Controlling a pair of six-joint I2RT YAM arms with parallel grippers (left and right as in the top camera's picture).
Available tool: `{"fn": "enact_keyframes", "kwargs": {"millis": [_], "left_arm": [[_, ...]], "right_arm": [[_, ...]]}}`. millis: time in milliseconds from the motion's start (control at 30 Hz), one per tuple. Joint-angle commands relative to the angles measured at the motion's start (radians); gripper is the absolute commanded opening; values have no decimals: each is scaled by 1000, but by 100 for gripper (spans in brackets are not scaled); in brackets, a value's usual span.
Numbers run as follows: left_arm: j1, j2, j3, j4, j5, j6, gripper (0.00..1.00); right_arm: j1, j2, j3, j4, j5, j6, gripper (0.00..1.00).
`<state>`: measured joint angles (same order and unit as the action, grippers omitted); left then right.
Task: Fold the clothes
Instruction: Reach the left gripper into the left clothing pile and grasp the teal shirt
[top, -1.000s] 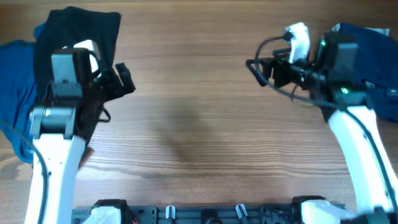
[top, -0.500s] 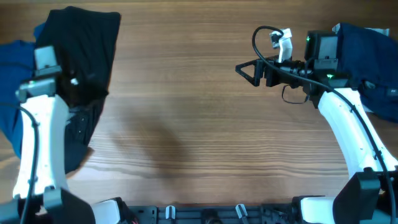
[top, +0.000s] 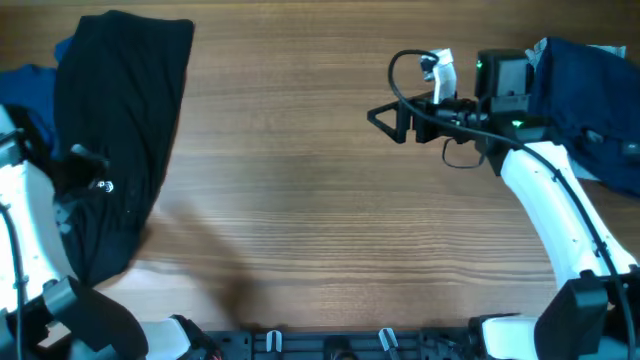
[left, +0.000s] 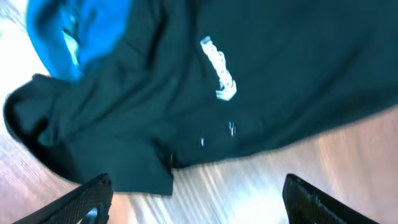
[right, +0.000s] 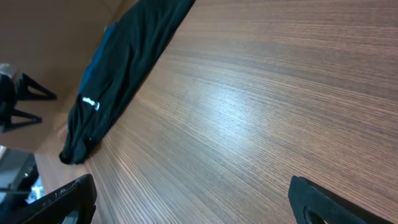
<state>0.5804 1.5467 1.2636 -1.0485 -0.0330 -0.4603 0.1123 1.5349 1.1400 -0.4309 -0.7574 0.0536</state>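
A black garment (top: 120, 120) lies stretched along the left side of the table, partly over a blue garment (top: 25, 90). In the left wrist view the black garment (left: 205, 81) with a small white mark fills the frame, and a bit of the blue garment (left: 81, 31) shows at the top left. My left gripper (left: 199, 202) is open and empty, held above the black garment; in the overhead view it sits at the far left (top: 85, 175). My right gripper (top: 385, 118) is open and empty, held over the wood at the upper right. More blue cloth (top: 590, 90) lies at the right edge.
The wooden table (top: 320, 220) spans the middle between the two cloth piles. The right wrist view shows the table (right: 261, 93) with the black garment (right: 118, 74) far off at its left.
My left arm has swung far to the left and back, over the black garment. My right gripper has moved left and slightly down over the wood. The clothes have not moved.
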Motion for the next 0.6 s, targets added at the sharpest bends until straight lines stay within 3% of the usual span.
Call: {"fn": "enact_keyframes", "kwargs": {"millis": [0,233,567], "left_arm": [[57,4,11,87,-10,-73,89],[114,31,11,342,-40,-72,92],[182,289,12,450,-37,-40,87]], "right_arm": [[27,21,18,11,32,-38,100],[35,21,18,16,33,-80,99],[35,21,18,1,33,-111,99]]}}
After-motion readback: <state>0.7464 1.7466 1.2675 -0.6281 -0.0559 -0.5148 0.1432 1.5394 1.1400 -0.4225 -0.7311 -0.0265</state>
